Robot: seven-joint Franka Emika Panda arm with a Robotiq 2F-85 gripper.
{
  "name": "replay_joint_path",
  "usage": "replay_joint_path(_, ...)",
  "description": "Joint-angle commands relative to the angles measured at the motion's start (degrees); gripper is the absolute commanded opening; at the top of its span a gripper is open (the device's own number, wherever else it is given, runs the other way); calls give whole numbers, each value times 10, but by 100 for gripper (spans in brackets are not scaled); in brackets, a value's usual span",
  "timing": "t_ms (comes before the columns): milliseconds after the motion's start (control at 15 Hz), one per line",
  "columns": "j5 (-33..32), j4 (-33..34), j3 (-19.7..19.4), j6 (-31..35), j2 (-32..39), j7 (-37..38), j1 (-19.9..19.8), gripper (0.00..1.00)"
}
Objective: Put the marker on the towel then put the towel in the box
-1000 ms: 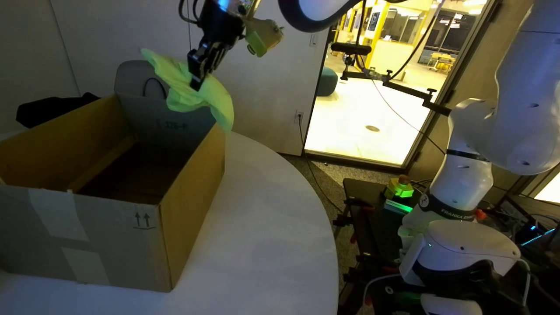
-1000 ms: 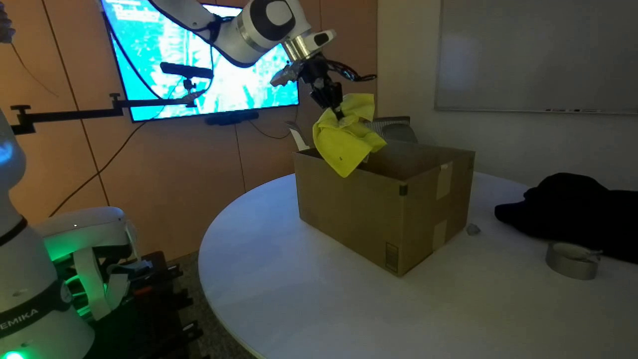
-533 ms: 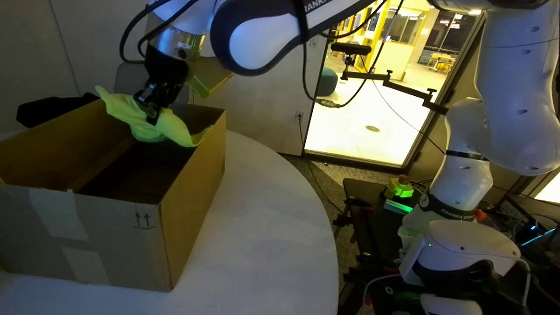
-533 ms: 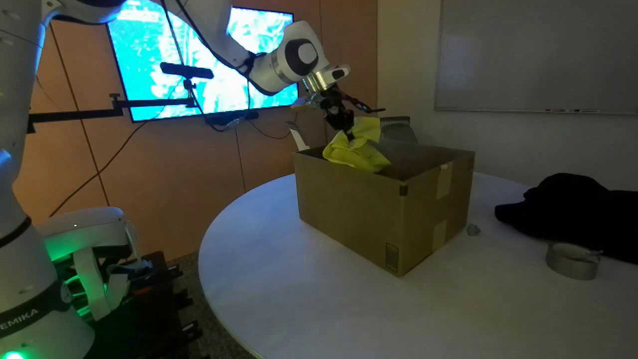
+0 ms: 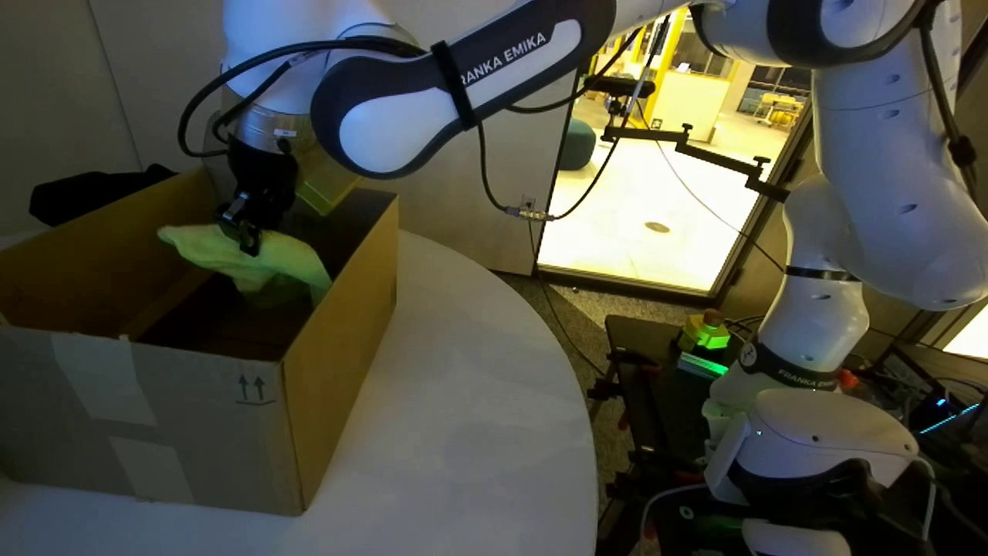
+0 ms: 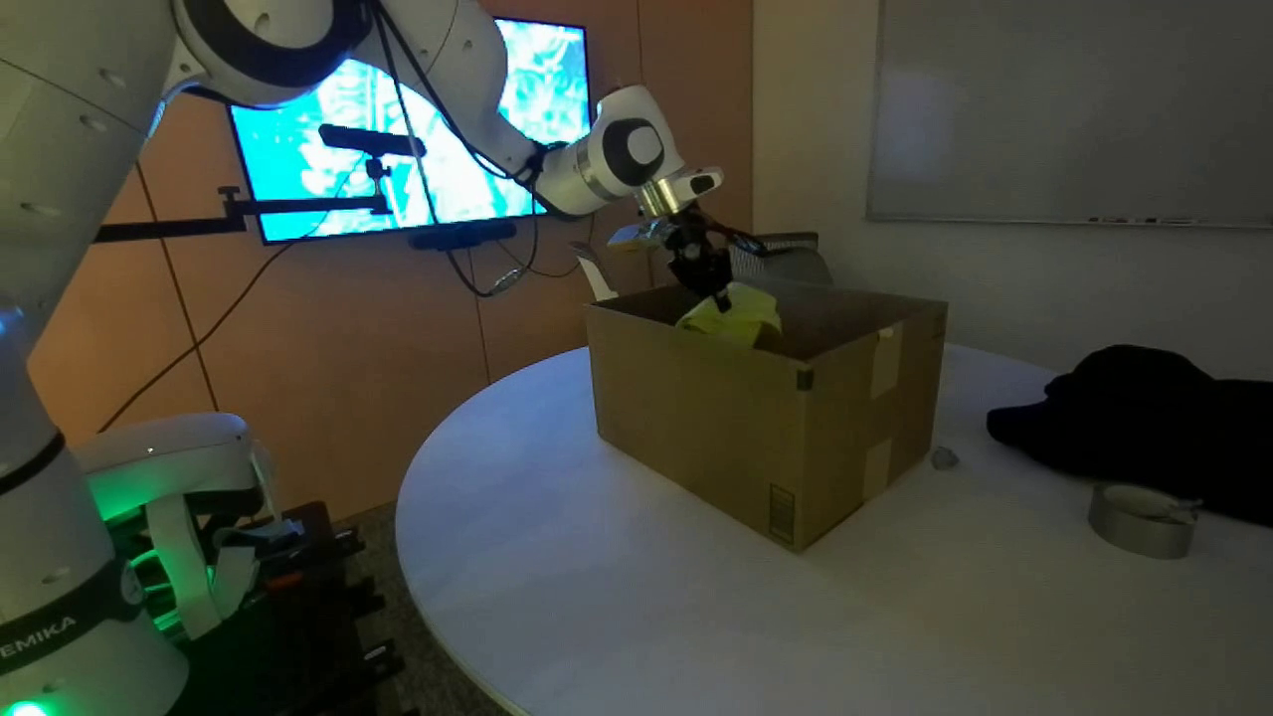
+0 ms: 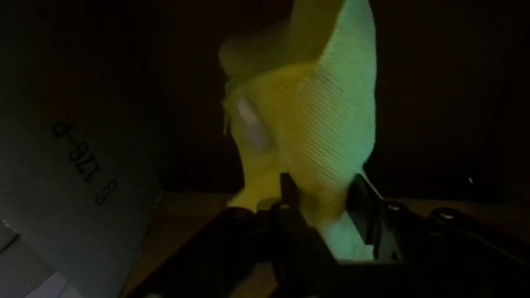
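The yellow-green towel (image 5: 255, 259) hangs bunched from my gripper (image 5: 244, 238), inside the upper part of the brown cardboard box (image 5: 340, 324). In an exterior view the box (image 6: 696, 408) hides the towel's lower part, and the towel (image 6: 741, 316) shows just above the near rim under the gripper (image 6: 720, 298). In the wrist view the towel (image 7: 306, 107) passes between the fingers (image 7: 323, 190), which stand somewhat apart with cloth between them. A blurred pale strip (image 7: 252, 124) lies on the towel; I cannot tell whether it is a tag or the marker. No marker clearly shows.
The box stands on a round white table (image 6: 557, 557). A tape roll (image 6: 1142, 519), a small grey scrap (image 6: 943, 457) and a dark cloth heap (image 6: 1144, 418) lie beside it. A camera bar (image 5: 656, 139) stands behind the arm. The box interior is dark.
My gripper has come over the box and moved down with the towel. The towel, earlier above and overlapping the rim, now hangs partly inside the box.
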Motion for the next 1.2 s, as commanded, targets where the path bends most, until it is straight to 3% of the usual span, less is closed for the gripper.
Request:
replay_joint_path(0, 18, 19, -7, -26, -4, -57, -2, 69)
replay_joint_path(267, 23, -42, -7, -24, -62, -98, -18, 98)
replay_joint_path(333, 26, -73, -7, -23, -92, -105, -24, 100)
replay_joint_path(1133, 71, -454, 13, -74, -417, -102, -61, 100)
